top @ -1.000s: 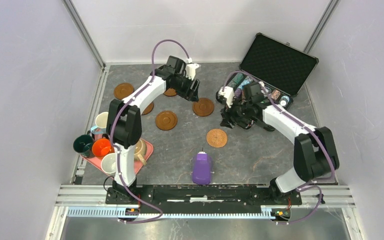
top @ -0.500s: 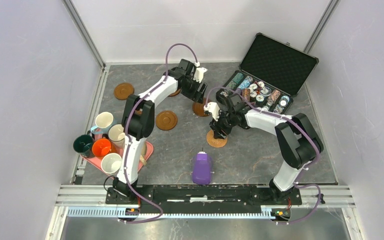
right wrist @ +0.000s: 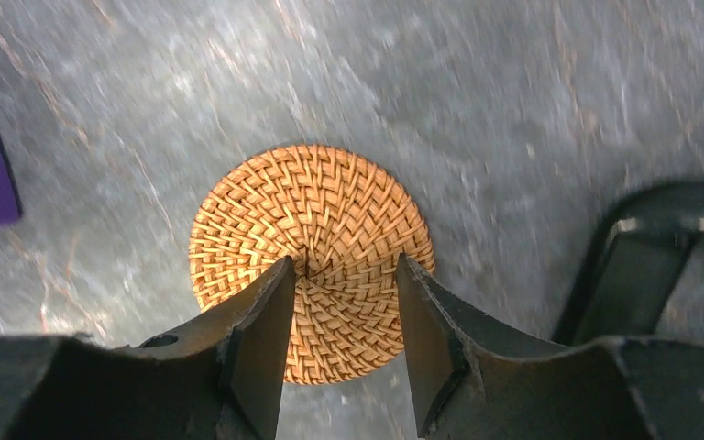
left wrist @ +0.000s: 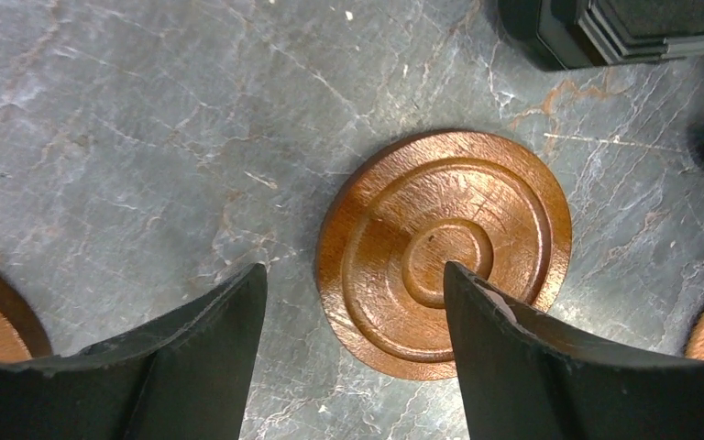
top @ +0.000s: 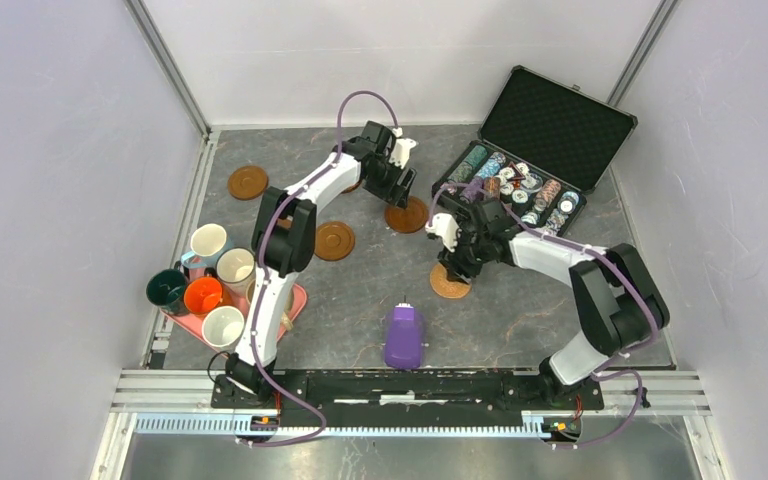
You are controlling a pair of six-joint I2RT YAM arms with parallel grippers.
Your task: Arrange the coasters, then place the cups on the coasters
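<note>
Right gripper (right wrist: 344,266), jaws about half open and gripping nothing, is pressing onto the light, stiff woven coaster (right wrist: 312,202) lying flat near the purple device (top: 403,337), so it's probably sliding easier than edge-pinching; left gripper (left wrist: 353,275) is hovering open over a wood coaster (left wrist: 440,211).

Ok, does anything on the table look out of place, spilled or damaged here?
Nothing spilled or broken. The poker chips in the open case look mostly stacked in rows, and the purple device lies loose near the woven coaster.
</note>
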